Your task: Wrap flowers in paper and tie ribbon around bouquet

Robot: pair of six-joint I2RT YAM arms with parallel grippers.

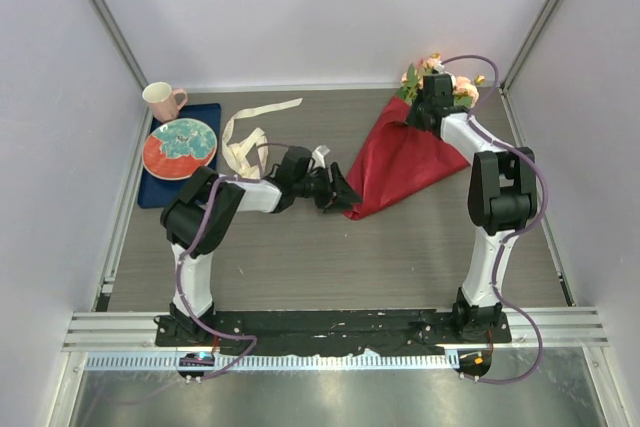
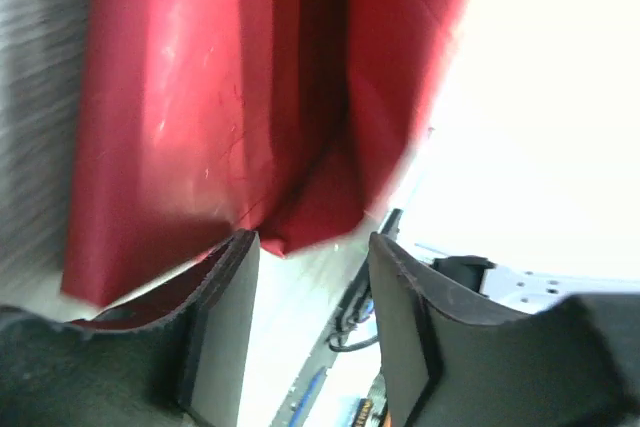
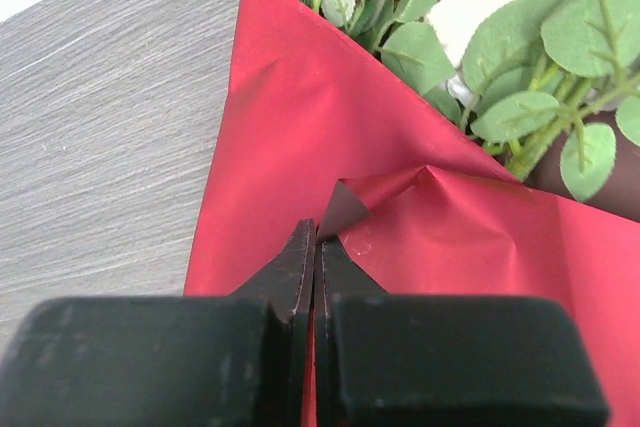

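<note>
**A:** Our left tool (image 2: 312,247) has its fingers apart and holds nothing. The narrow end of the paper (image 2: 230,97) lies just ahead of the tips, with one finger overlapping its edge.

**B:** Our right tool (image 3: 316,237) is pinched tight on a fold at the paper's wide upper edge, just beside the flowers (image 3: 480,57).

**A:** The paper cones around the stems and lies slantwise from mid-tabletop (image 1: 300,257) to the far right corner, where the blooms reach the back edge.

**B:** For room, we see wood grain running from the paper's near edge down to our bases. The ribbon (image 1: 245,142) lies looped at far left of centre, apart from the paper.

**A:** By the left edge, the blue tray (image 1: 150,187) carries an orange-red plate (image 1: 180,145) with teal on it. A pink mug (image 1: 162,99) stands at the tray's far corner; we cannot tell what is inside.
</note>
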